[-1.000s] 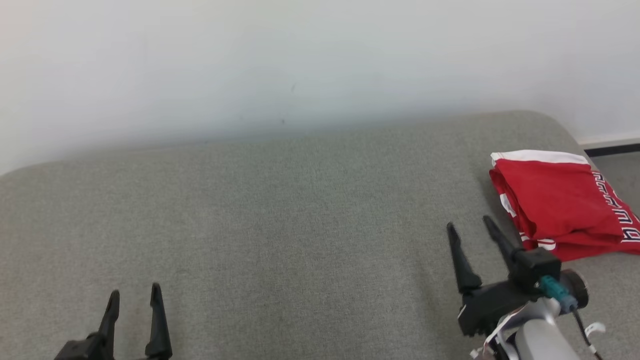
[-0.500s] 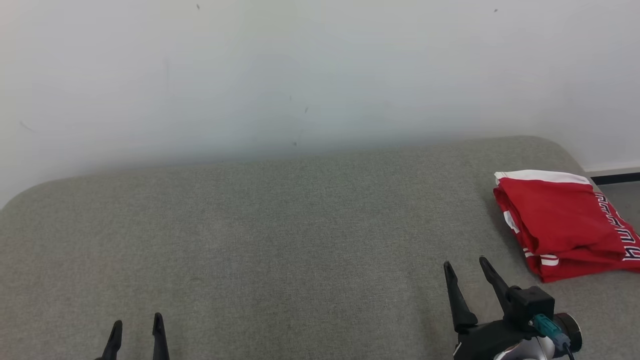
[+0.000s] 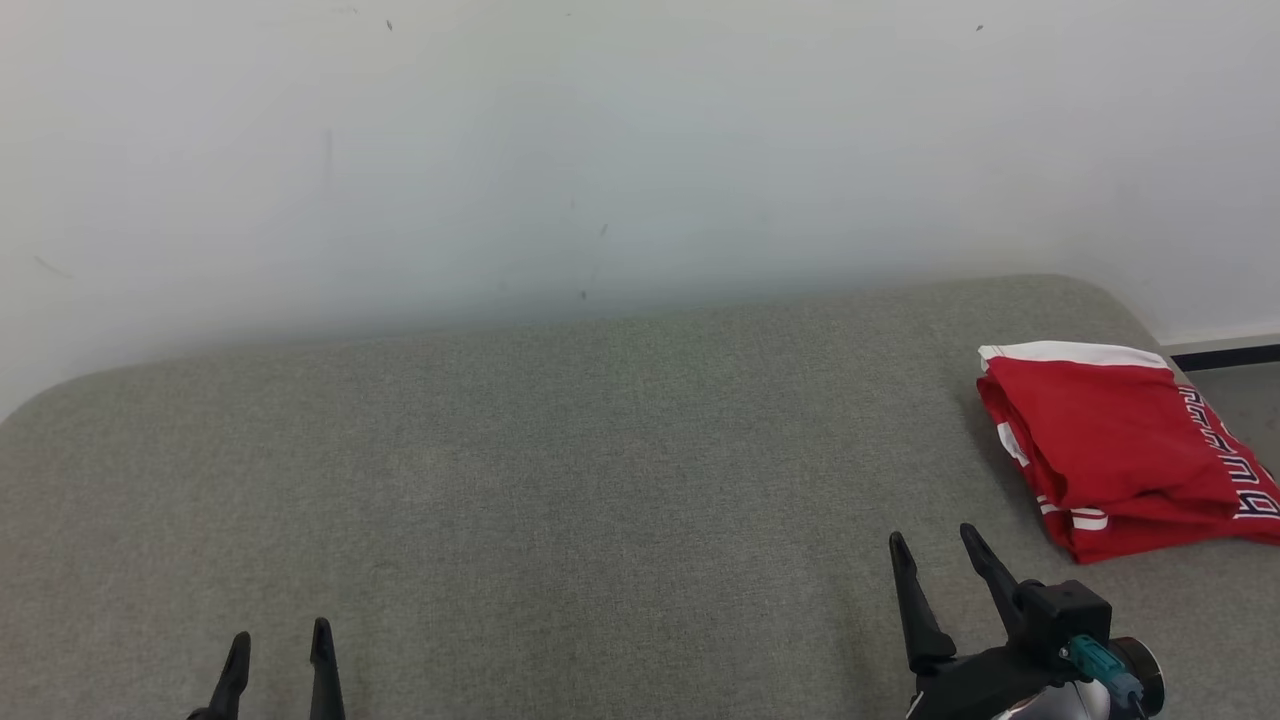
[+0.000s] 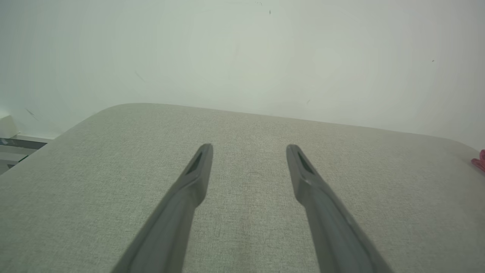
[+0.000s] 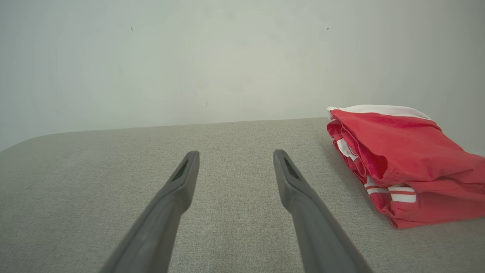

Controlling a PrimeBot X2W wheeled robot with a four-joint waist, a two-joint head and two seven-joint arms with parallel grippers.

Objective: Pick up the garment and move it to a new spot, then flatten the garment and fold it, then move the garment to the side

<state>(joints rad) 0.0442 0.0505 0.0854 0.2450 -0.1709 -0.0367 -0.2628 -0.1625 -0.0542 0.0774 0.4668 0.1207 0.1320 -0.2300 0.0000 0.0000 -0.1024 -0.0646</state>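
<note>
Backing off folded garment (image 3: 1110, 450)
Draws right pincer (image 3: 931, 536) back toward six o'clock, apart, empty; keeps left pincer (image 3: 280, 633) apart too; leaves garment at three o'clock; task likely finished.

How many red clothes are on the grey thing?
1. The red garment lies folded at the right end of the grey surface, just beyond the right gripper. None seems hidden.

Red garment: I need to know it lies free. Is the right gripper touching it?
Apart. The right wrist view shows bare grey padded surface between the open right gripper and the folded red garment.
</note>
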